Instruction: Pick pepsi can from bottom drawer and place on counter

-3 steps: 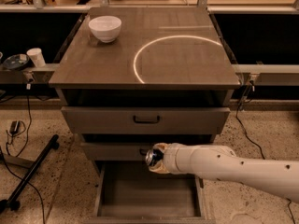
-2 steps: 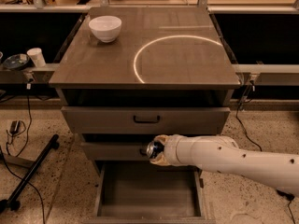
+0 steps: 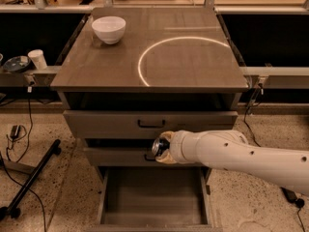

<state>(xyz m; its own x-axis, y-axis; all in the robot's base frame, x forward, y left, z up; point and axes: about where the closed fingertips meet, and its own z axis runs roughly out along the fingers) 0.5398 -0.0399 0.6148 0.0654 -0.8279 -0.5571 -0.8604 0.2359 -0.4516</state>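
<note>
The pepsi can (image 3: 159, 147) shows as a dark can with a silver end at the tip of my white arm. My gripper (image 3: 164, 150) is shut on it and holds it in front of the middle drawer front, above the open bottom drawer (image 3: 110, 197). The drawer's flat floor is bare. The counter (image 3: 116, 62) is above, with a bright curved ring of light on it. Most of the gripper is hidden behind the wrist.
A white bowl (image 3: 108, 29) stands on the counter's back left. The top drawer (image 3: 96, 124) is slightly pulled out. A white cup (image 3: 37, 59) sits on a side ledge at left. A black stand (image 3: 29, 180) and cables lie on the floor at left.
My gripper has risen with the can, from just above the bottom drawer to the height of the middle drawer front.
</note>
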